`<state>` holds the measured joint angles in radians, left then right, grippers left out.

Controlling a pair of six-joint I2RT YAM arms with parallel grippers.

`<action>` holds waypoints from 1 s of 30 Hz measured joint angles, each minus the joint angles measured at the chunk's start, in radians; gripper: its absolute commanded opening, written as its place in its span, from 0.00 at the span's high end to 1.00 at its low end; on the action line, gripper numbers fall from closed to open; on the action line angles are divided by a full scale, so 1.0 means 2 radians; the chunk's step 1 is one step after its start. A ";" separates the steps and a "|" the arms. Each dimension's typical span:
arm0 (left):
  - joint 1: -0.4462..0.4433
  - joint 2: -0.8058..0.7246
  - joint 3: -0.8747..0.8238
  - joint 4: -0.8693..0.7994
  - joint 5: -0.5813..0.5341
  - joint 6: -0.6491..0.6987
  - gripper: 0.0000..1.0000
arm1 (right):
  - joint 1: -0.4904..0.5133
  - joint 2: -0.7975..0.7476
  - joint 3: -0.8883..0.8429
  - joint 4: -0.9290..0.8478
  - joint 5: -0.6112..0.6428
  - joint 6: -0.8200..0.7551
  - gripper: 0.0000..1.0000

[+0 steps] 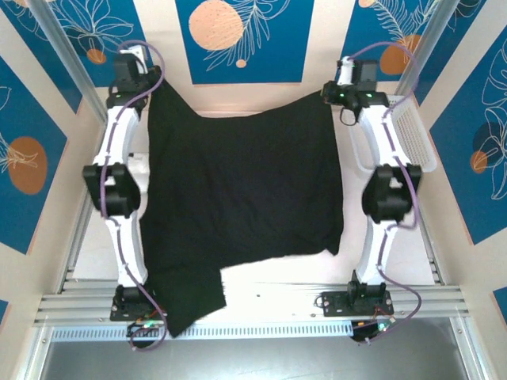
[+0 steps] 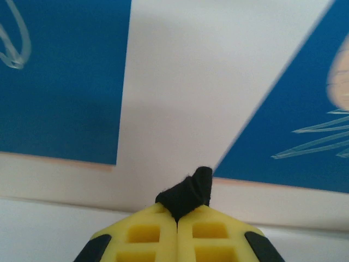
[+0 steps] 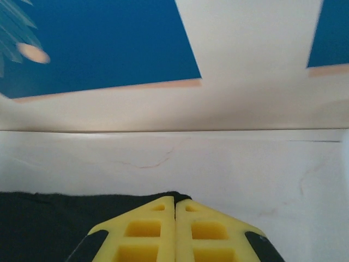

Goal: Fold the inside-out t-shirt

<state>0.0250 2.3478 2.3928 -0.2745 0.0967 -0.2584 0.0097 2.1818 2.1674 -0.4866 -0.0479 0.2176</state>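
Observation:
The black t-shirt (image 1: 238, 186) hangs spread between both arms, stretched over most of the table, with a sleeve (image 1: 190, 297) trailing toward the near edge on the left. No print or yellow patch is visible. My left gripper (image 1: 150, 81) is raised at the far left, shut on a far corner of the t-shirt; a bunched black tuft (image 2: 188, 191) sticks up between its yellow fingers (image 2: 147, 234). My right gripper (image 1: 331, 96) at the far right is shut on the other far corner, where black cloth (image 3: 65, 218) runs left from its closed fingers (image 3: 207, 232).
A white perforated basket (image 1: 412, 138) stands at the right side of the table beside the right arm. White table surface (image 1: 277, 277) shows near the front edge. Blue patterned panels (image 1: 242, 36) wall the back and sides.

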 measured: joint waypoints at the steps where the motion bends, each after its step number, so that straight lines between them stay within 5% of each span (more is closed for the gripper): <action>1: -0.001 0.041 0.043 -0.002 -0.001 -0.001 0.84 | 0.001 0.040 0.039 -0.012 0.002 0.003 0.80; 5: -0.002 0.088 0.051 -0.018 -0.003 -0.007 0.48 | 0.003 0.141 0.143 -0.076 0.019 0.003 0.68; 9: -0.003 0.066 0.023 -0.030 -0.007 -0.011 0.30 | 0.006 0.098 0.073 -0.095 0.035 -0.004 0.61; 13: -0.011 -0.020 -0.070 -0.037 -0.008 -0.011 0.27 | 0.019 -0.033 -0.097 -0.081 0.040 -0.002 0.60; 18: -0.069 -0.238 -0.368 0.076 0.007 -0.011 0.30 | 0.056 -0.218 -0.315 -0.060 0.049 0.033 0.58; 23: -0.188 -0.371 -0.620 0.248 0.060 0.014 0.35 | 0.102 -0.355 -0.526 -0.058 0.061 0.083 0.57; 30: -0.376 -0.366 -0.795 0.358 0.115 0.146 0.40 | 0.100 -0.449 -0.689 -0.083 0.107 0.149 0.56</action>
<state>-0.7269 1.6150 0.8028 0.4412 0.3267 0.0326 0.2096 1.2842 0.7902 -0.6518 0.1669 0.5148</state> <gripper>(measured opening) 0.607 0.437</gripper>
